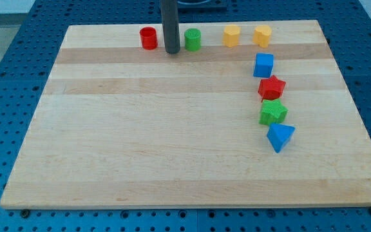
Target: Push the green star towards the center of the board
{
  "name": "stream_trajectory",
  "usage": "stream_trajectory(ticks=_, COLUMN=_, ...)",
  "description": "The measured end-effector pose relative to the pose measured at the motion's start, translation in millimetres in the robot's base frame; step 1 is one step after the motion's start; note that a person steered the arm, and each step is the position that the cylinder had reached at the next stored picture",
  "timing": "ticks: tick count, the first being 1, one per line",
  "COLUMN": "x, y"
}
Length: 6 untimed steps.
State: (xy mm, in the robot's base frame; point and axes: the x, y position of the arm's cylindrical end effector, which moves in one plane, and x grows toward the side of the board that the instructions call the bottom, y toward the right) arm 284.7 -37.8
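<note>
The green star [273,112] lies at the view's right side of the wooden board [140,129], in a column of blocks. It touches the red star [272,87] above it and the blue triangle [279,136] below it. My tip [171,51] rests near the view's top edge of the board, between the red cylinder [148,38] and the green cylinder [192,39]. The tip is far up and to the left of the green star.
A blue cube [263,65] tops the column above the red star. Two yellow blocks [231,35] [262,35] sit along the top edge, right of the green cylinder. A blue pegboard [5,77] surrounds the board.
</note>
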Motion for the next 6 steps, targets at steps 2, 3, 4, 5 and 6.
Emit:
stream_trajectory(ticks=2, x=-15, y=34)
stream_trajectory(ticks=3, x=-11, y=34)
stream_trajectory(ticks=4, x=17, y=33)
stream_trajectory(ticks=5, x=92, y=30)
stream_trajectory(ticks=6, x=164, y=-24)
